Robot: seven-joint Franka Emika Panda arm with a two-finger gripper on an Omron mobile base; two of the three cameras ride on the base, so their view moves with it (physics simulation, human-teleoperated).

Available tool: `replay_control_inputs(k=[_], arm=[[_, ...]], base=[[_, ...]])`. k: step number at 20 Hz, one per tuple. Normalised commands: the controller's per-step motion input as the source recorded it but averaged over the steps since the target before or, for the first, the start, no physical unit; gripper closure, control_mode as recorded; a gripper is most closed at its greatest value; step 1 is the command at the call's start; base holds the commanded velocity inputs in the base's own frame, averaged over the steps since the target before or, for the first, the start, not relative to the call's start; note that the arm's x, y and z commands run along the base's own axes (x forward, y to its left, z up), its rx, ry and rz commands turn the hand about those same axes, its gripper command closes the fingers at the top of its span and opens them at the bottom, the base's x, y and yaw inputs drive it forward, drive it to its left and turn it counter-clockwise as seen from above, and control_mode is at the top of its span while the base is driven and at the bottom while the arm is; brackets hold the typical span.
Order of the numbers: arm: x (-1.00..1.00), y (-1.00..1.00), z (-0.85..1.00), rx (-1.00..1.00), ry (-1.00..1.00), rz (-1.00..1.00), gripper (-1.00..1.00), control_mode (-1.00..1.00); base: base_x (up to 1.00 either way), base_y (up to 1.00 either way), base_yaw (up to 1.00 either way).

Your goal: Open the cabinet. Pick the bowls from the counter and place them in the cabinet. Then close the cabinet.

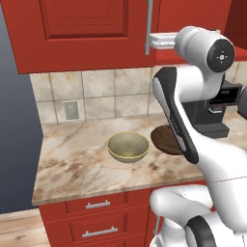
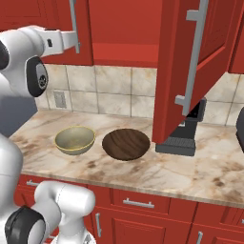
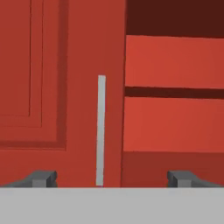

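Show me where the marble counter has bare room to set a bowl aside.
Free: the beige marble counter left of the olive-tan bowl, up to the outlet wall; also its front strip beside the dark brown wooden bowl. Crowded: around the black coffee machine under the open red cabinet door.

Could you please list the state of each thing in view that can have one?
Right cabinet door: swung open.
Left cabinet door: closed.
Hand: open, empty, facing the left door's handle.
Olive-tan bowl: upright, empty, on the counter.
Dark brown bowl: upright, empty, on the counter.
Drawers: closed.
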Motion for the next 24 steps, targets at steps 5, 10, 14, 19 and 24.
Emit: replay_control_inputs(k=[5, 10, 14, 19, 24], arm=[[0.13, 0.00, -0.38, 0.10, 0.00, 0.00, -1.00, -1.00], [0.08, 0.00, -0.40, 0.05, -0.02, 0.00, -1.00, -1.00], [0.17, 0.01, -0.08, 0.00, 0.00, 0.00, -1.00, -1.00], [0.14, 0.00, 0.00, 0.00, 0.00, 0.00, -1.00, -1.00], [0.26, 0.13, 0.00, 0.00, 0.00, 0.00, -1.00, -1.00]], base=[[0.00, 0.00, 0.00], [0.00, 0.00, 0.00], [0.00, 0.00, 0.00], [0.00, 0.00, 0.00], [0.00, 0.00, 0.00]])
